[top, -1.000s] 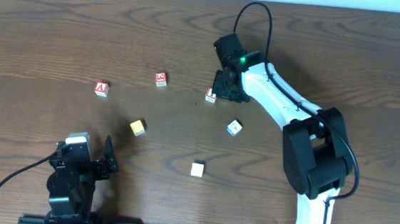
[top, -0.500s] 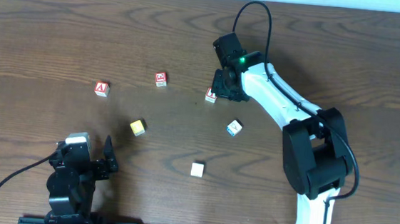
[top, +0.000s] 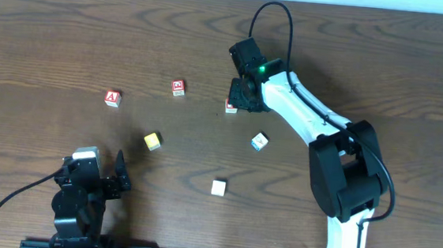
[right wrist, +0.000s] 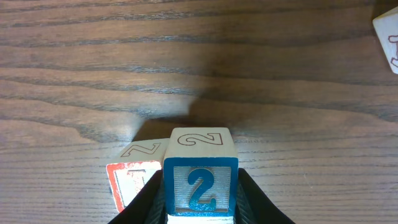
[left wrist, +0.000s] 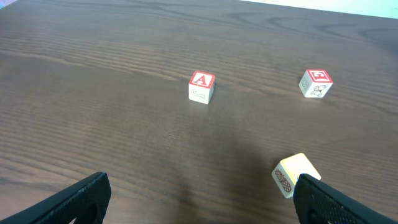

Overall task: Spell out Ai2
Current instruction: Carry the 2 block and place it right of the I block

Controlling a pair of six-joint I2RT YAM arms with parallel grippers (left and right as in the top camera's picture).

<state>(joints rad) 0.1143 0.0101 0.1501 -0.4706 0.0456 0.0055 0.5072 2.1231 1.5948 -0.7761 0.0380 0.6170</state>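
Currently: my right claw [right wrist: 200, 200] was pinching the 2 cube [right wrist: 200, 186] by its two side faces. The blue "2" faced the wrist camera, and an outlined "2" showed on the top face.

Position: the 2 cube sat square and centred between the fingers. Just behind it and to its left stood the I cube [right wrist: 127, 180], touching it or nearly so. Its mark was mostly hidden, so I took it for the "I" on the red frame only. I could not tell from the wrist view whether the 2 cube rested on the table [right wrist: 93, 62] or hung just above it. From overhead the claw covered it.

Handling (judgement): small wooden block, so light, stiff and not fragile. The faces are flat and probably smooth. Opposite side faces near mid-height look like the right hold, since an off-centre pinch might let it twist.

The A cube [top: 112, 98] lay well apart, far across the table towards my left arm. My left claw [left wrist: 200, 183] was spread wide and empty, well above the table, with the A cube ahead of it.
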